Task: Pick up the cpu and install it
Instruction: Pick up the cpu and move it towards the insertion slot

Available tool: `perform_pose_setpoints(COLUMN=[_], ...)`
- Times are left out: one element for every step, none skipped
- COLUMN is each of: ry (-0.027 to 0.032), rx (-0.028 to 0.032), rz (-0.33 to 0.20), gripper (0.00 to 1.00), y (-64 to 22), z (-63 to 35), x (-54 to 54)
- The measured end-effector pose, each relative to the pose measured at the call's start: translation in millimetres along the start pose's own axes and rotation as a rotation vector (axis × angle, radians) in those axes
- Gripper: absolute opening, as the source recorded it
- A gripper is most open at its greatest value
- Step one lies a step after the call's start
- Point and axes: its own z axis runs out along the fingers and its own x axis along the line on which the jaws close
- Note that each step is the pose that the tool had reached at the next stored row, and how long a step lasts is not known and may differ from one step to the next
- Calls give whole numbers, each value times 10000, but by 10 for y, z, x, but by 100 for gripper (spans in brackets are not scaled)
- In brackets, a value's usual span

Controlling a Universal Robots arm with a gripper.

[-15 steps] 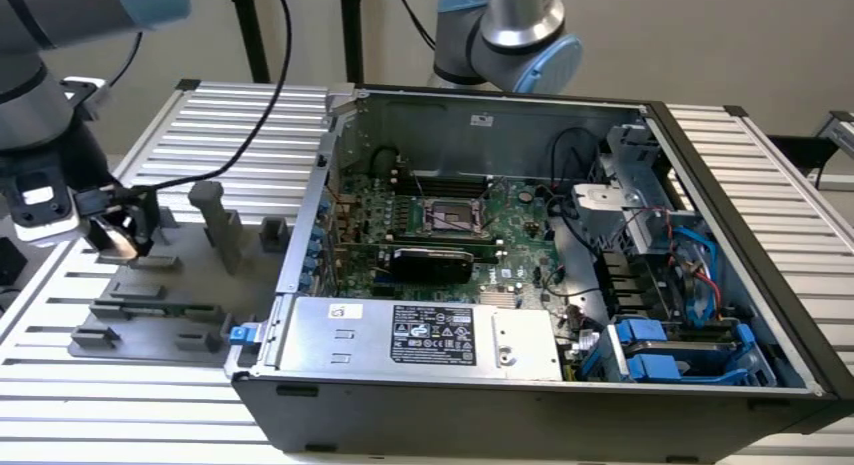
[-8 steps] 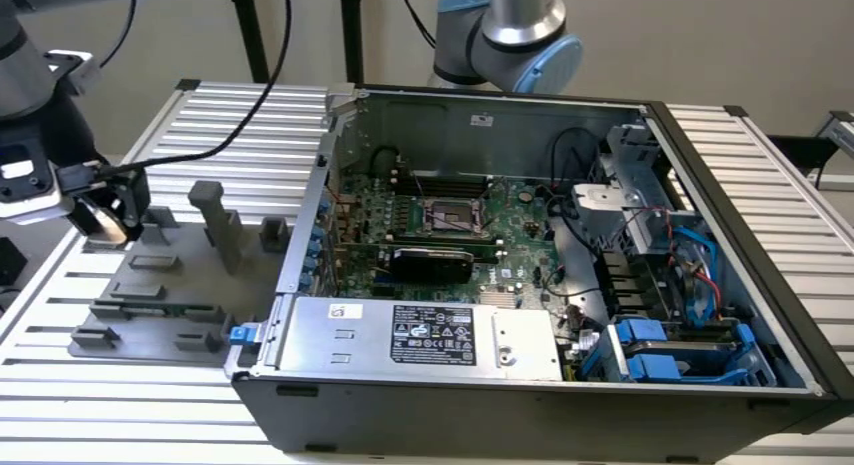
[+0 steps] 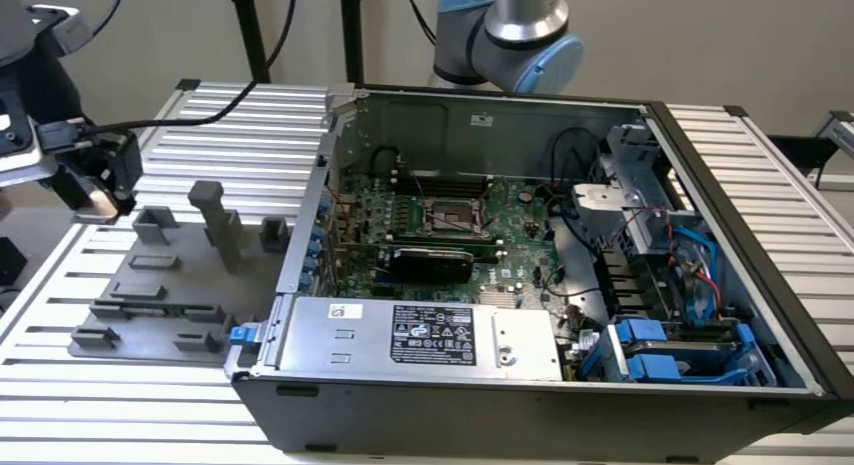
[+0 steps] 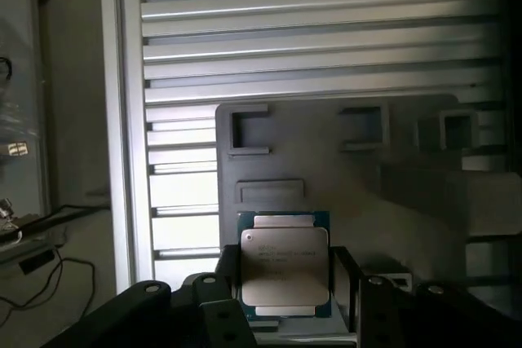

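The cpu (image 4: 284, 270) sits with its silver-grey metal lid facing the wrist camera, and a green edge shows around the lid. It is almost square, so it has hardly any long axis. The slightly longer side runs along the fingers, and the printed lines on the lid run across from one finger to the other. The tool (image 4: 287, 265) grips the chip by two opposite edges, with its dark fingers (image 4: 347, 279) part-way apart and one pressed to each side. The chip is held clear above the grey fixture plate (image 4: 351, 201). In the exterior view the tool (image 3: 96, 197) hangs over the slatted table (image 3: 240, 125), at about eleven o'clock from the fixture plate (image 3: 160, 305). It is out toward nine o'clock from the open computer case (image 3: 534, 405) and well apart from it. Inside the case, the motherboard socket (image 3: 447, 217) lies open.
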Motion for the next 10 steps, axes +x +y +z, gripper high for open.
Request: perform_pose_setpoints(ry=[4,4,6,10,13,16,22,27,31,37], rx=[2,0,0,1,0,0,1,1,-1,-4], rz=[1,1,0,0,1,1,2,3,3,3], gripper=[55,55,55,55,55,55,55,55,55,55], y=[5,10,15,21,27,33,40,46,53,59], z=[-46,-90,-137,-182,-228,-273,-320,-365,-411,-456], x=[-17,-38,-66,-99,-136,-177,-220,-265,-310,-353])
